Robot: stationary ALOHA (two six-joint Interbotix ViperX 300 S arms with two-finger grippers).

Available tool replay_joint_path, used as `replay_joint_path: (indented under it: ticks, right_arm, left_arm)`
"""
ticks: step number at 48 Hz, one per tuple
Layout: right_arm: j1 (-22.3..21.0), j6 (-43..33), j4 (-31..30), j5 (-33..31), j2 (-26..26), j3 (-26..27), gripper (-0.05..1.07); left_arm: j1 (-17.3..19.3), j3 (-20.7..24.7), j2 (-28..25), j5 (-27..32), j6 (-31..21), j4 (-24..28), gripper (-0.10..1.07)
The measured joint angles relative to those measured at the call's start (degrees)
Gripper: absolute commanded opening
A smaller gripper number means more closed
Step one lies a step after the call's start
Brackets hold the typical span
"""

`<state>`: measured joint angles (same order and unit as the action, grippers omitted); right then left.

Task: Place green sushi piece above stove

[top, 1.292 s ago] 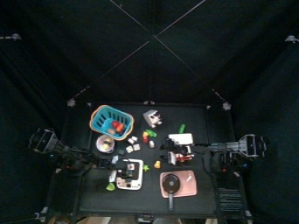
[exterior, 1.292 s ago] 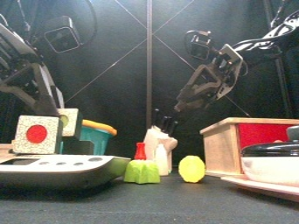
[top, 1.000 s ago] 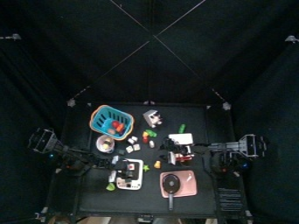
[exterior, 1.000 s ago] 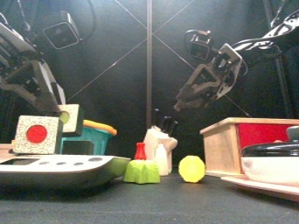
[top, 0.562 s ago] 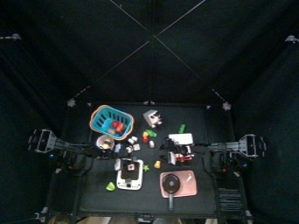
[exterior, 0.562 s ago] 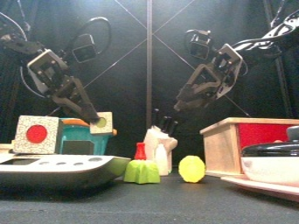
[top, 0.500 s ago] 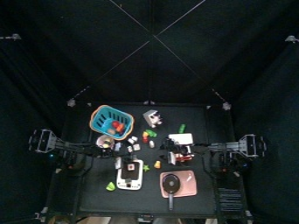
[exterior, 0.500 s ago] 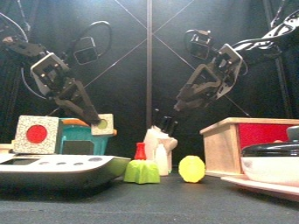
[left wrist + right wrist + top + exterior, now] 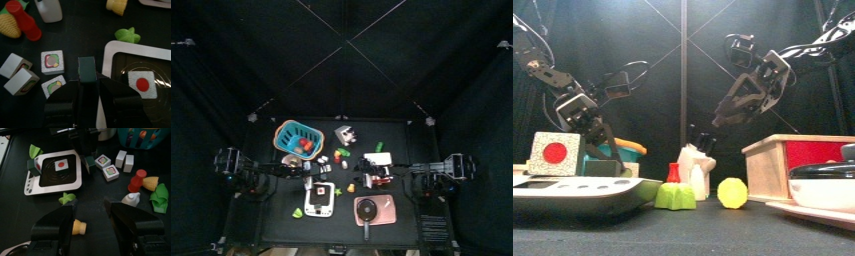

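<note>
Two arms show from above; the left gripper (image 9: 306,184) hangs by the stove (image 9: 321,207), well back from the front edge of the counter (image 9: 278,205). Left wrist: its jaws clench the green sushi piece (image 9: 87,70), just beside the stove. Right wrist: the right gripper (image 9: 88,208) is released, farther off.

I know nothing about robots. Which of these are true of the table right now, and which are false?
1. A sushi piece with a red centre lies on the stove. True.
2. The right pincer grips a sushi piece. False: it is open and empty, above the table.
3. The teal basket is empty. False: red and orange items lie in it.
4. A red bottle is right beside a white bottle. True.
</note>
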<state>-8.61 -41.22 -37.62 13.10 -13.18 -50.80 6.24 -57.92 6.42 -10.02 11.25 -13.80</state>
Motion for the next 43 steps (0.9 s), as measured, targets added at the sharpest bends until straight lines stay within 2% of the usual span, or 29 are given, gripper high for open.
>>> replay_joint_path:
  ticks: [18, 43]
  right_arm:
    - [0.00, 0.00, 0.00, -0.09, 0.00, 0.00, 0.83]
    - [0.00, 0.00, 0.00, -0.53, 0.09, 0.00, 0.83]
  left_arm:
    - [0.09, 0.00, 0.00, 0.00, -0.09, 0.26, 0.84]
    - [-0.09, 0.00, 0.00, 0.00, -0.18, 0.35, 0.85]
